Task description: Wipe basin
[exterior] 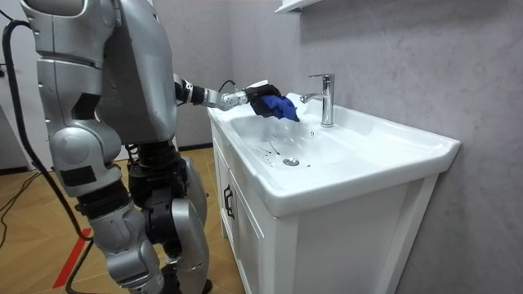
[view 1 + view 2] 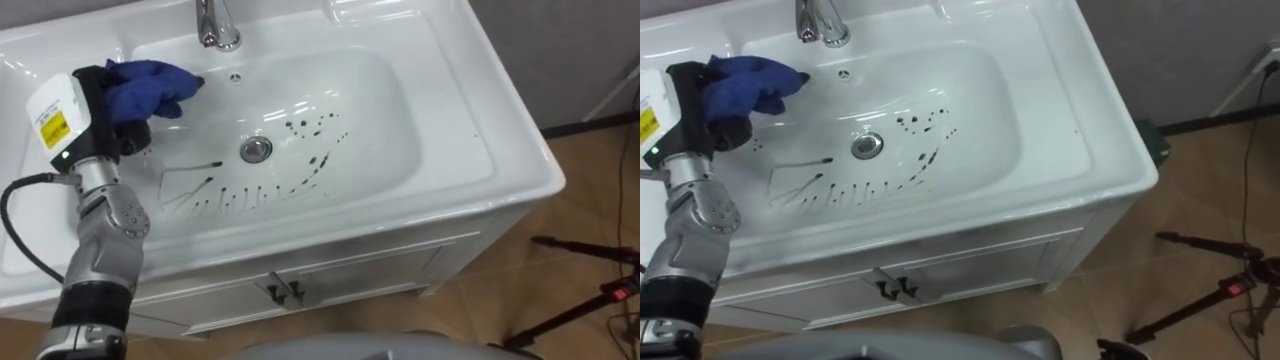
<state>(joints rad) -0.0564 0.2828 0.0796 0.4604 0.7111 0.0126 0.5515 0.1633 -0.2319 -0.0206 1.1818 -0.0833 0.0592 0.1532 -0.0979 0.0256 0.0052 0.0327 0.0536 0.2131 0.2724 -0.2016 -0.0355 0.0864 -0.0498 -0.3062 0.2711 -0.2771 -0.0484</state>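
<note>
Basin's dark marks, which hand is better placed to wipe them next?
Left, I'd say: the left hand grips the blue cloth above the basin, on its left side, close to the dark marks around the drain.

The white basin, one piece with a wide flat rim, sits on a white cabinet with two dark door handles side by side at its middle. A metal drain lies near the bowl's centre. A chrome tap stands on the rim at 11 o'clock from the drain, with a small overflow hole between them. Dark spots speckle the bowl at 2 o'clock from the drain. Dark streaks — thin, roughly parallel strokes — lie at 7 o'clock. The cabinet stands on a wooden floor, where black tripod legs rest at 4 o'clock.
</note>
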